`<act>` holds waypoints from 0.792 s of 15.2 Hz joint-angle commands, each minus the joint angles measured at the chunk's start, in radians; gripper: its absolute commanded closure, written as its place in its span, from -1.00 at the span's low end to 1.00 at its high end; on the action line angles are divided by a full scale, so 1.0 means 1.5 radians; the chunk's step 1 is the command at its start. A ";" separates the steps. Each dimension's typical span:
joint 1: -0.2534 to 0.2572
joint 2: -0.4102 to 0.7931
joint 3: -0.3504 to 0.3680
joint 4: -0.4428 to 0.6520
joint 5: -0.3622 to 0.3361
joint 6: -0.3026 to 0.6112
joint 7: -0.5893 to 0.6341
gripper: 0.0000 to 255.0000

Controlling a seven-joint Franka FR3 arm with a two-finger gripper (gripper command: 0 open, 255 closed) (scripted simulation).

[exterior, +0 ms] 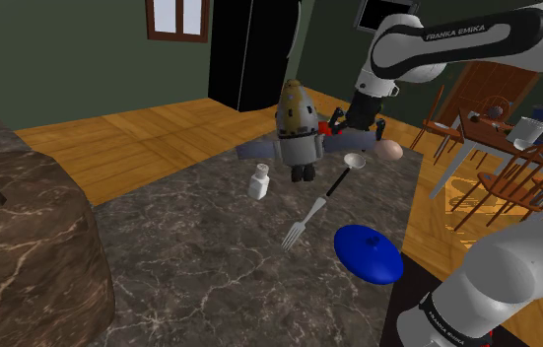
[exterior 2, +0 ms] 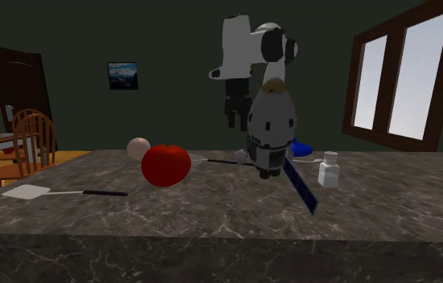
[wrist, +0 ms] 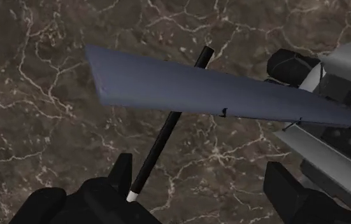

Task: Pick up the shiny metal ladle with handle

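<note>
I have the gripper (wrist: 199, 165) hanging open above the desk (exterior: 210, 256), fingers apart and clasping nothing. The ladle (exterior: 355, 161) lies flat on the desk just beside the toy satellite (exterior: 297, 128), on the side toward the shoulder view's right. Its black handle's end sits close to the satellite and its pale bowl lies farther from it. In the wrist view the handle runs between the fingers, nearer one of them, and the satellite's blue wing crosses in front of it. A fork (exterior: 304, 223) lies farther from the satellite, past the handle's end.
</note>
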 commanded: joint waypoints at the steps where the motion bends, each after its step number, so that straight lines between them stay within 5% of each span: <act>1: -0.018 0.041 -0.001 0.005 -0.002 0.015 0.056 -1.00; 7: -0.066 0.134 -0.022 0.001 -0.002 0.054 0.196 -1.00; 12: -0.065 0.156 -0.022 -0.024 -0.001 0.100 0.195 -1.00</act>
